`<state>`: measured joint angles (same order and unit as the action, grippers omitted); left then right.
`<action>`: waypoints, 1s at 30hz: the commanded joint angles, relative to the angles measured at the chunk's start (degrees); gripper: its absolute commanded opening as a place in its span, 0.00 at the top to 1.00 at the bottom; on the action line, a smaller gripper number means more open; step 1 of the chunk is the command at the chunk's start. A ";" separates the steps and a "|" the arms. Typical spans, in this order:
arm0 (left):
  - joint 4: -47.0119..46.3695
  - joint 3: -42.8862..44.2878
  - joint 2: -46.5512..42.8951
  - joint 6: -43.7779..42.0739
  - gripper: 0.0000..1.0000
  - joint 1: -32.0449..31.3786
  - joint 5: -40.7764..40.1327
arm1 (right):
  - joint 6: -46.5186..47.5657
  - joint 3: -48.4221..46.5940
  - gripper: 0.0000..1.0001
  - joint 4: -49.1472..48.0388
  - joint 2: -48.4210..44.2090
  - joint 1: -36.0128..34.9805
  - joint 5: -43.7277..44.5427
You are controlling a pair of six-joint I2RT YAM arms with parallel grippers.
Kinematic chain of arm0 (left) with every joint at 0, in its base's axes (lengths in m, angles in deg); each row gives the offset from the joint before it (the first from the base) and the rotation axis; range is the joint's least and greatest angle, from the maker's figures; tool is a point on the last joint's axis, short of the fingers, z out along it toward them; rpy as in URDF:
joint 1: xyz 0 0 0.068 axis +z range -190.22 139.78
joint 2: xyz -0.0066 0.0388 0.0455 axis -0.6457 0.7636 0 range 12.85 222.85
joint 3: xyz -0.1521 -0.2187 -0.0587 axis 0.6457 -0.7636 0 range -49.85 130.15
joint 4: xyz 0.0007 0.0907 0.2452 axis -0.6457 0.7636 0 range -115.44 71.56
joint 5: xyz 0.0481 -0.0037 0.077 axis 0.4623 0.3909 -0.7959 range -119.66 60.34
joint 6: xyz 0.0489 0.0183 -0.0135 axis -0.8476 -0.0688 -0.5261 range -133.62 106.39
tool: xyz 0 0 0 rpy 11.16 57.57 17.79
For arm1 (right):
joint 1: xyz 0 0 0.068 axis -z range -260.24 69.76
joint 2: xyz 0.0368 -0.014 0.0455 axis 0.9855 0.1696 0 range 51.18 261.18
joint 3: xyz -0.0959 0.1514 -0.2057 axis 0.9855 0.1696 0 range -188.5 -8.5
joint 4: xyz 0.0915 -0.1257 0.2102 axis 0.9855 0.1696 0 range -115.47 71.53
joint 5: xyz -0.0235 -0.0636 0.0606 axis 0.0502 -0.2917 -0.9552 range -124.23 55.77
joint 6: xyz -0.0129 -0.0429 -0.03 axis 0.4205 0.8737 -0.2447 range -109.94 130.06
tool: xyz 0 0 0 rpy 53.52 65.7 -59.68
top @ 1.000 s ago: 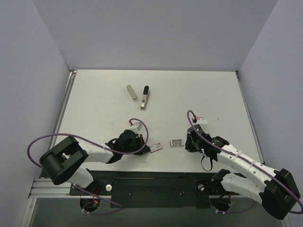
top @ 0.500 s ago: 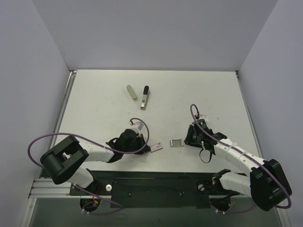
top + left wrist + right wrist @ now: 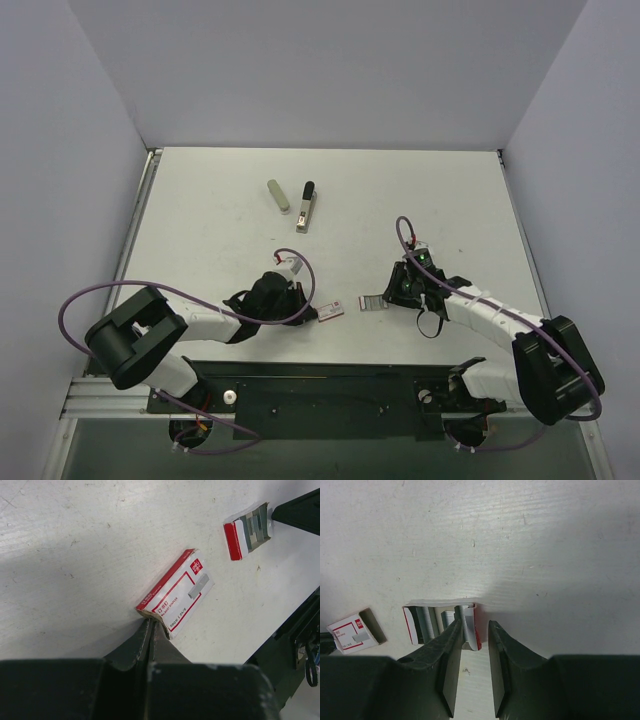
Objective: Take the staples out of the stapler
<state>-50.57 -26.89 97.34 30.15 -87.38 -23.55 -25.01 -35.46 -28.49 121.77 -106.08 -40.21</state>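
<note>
My left pincer [image 3: 151, 626], pressed together, has its tips at the box's [image 3: 175, 597] near corner. The stapler [image 3: 306, 208] lies well apart from both pincers, far up the desk [image 3: 200, 230]. My right pincer [image 3: 474, 630], slightly spread, sits at the tray's [image 3: 435, 622] right end.

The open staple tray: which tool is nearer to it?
Right. The right tool sits at the end of the open staple tray; the left tool, shut, touches the red-and-white box, apart from the tray.

White arm segments [image 3: 200, 322], black joints [image 3: 135, 345], looping purple cables [image 3: 150, 284], dark wedge-shaped jaws on both.
</note>
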 commanded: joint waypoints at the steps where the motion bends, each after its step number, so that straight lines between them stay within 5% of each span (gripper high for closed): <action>1: -0.63 0.86 -0.55 -1.23 1.00 0.57 0.04 | 0.00 -0.11 0.77 -1.63 0.95 0.45 -0.70; 30: 0.07 1.47 -0.47 -1.84 1.00 0.93 0.48 | 1.58 -1.16 1.00 -0.93 4.65 -1.40 0.09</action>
<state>-50.57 -26.89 97.30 29.43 -86.85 -23.37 -24.42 -35.48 -31.34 125.81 -106.32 -42.14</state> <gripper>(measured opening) 0.047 0.005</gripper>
